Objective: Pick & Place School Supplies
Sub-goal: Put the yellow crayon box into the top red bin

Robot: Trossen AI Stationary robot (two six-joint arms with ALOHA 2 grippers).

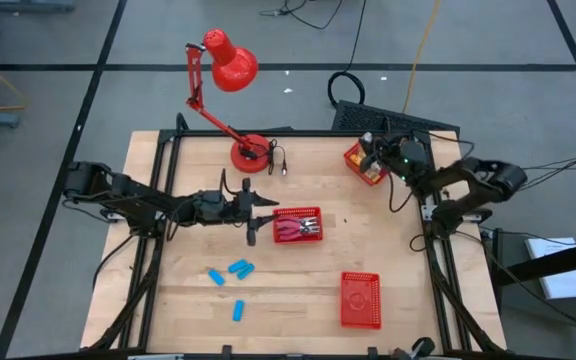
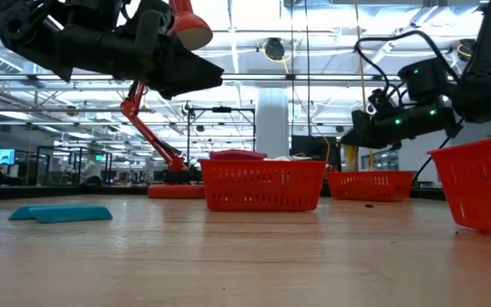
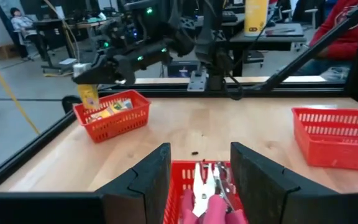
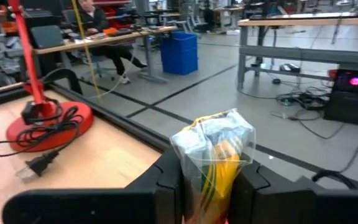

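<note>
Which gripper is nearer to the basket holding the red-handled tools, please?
Left. The left gripper hovers beside that basket; the right gripper holds a packet over the far-corner basket.

We saw even, bright overhead light; soft short shadows lay beside the red desk lamp (image 1: pixel 230 75). At table height, ceiling strips glared behind that lamp, silhouetting the arms, and the near tabletop (image 2: pixel 245 256) blurred.

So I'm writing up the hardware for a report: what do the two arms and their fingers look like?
Both arms are dark, near-black jointed links with thin black cables along them. The left gripper has two blocky, flat-faced dark fingers. The right gripper looks the same, with small green lights glowing near its wrist.
</note>
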